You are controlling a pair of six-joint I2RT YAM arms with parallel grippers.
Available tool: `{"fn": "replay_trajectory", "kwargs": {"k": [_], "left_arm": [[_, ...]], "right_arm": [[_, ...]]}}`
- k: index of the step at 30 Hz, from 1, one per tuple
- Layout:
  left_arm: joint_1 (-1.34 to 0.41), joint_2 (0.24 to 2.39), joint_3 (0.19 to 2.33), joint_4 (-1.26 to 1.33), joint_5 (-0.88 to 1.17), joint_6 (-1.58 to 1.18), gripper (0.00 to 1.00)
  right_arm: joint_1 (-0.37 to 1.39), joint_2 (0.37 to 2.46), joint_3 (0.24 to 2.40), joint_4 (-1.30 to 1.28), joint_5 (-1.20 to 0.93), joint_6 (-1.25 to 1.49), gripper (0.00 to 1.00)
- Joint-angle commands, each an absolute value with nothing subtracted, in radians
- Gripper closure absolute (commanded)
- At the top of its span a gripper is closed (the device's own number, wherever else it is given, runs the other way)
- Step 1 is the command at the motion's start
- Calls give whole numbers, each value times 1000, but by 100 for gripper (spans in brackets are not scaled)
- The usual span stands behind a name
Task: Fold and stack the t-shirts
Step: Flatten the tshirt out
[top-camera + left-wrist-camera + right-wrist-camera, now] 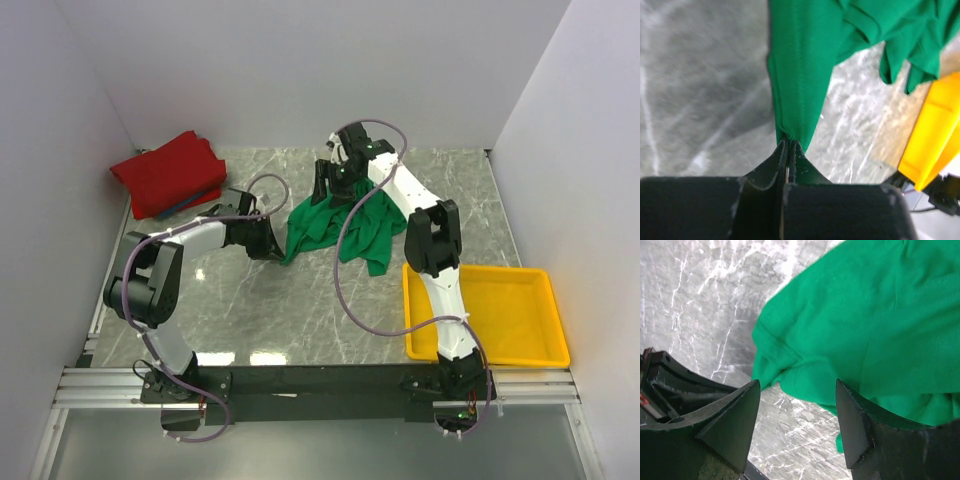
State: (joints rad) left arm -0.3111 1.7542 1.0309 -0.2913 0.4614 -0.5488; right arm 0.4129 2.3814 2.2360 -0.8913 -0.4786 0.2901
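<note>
The green t-shirt (335, 228) lies crumpled in the middle of the table. My left gripper (272, 245) is shut on its left edge; in the left wrist view the cloth (800, 75) stretches away from the closed fingertips (788, 145). My right gripper (335, 178) hovers over the shirt's far side with jaws wide open and nothing between them; the right wrist view shows the green cloth (875, 325) just beyond the gripper (797, 385). The red t-shirt (168, 172) lies folded at the back left.
A yellow plastic tray (520, 350) sits at the front right, beside the right arm's base; its edge shows in the left wrist view (932, 135). White walls enclose the marble table (250, 310) on three sides.
</note>
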Motion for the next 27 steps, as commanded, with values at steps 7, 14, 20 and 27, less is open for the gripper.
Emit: {"fn": "replay_trajectory", "kwargs": {"k": [7, 14, 20, 27], "left_arm": [[-319, 1700, 1022, -275, 370, -558, 100], [-319, 1726, 1089, -275, 357, -580, 100], [-319, 1718, 1117, -321, 347, -565, 100], [-319, 1712, 1123, -373, 342, -537, 100]], "right_arm": [[472, 2355, 2191, -844, -531, 253, 32], [526, 2419, 2255, -851, -502, 264, 32], [575, 2477, 2299, -888, -325, 252, 32], [588, 2550, 2369, -887, -227, 270, 34]]}}
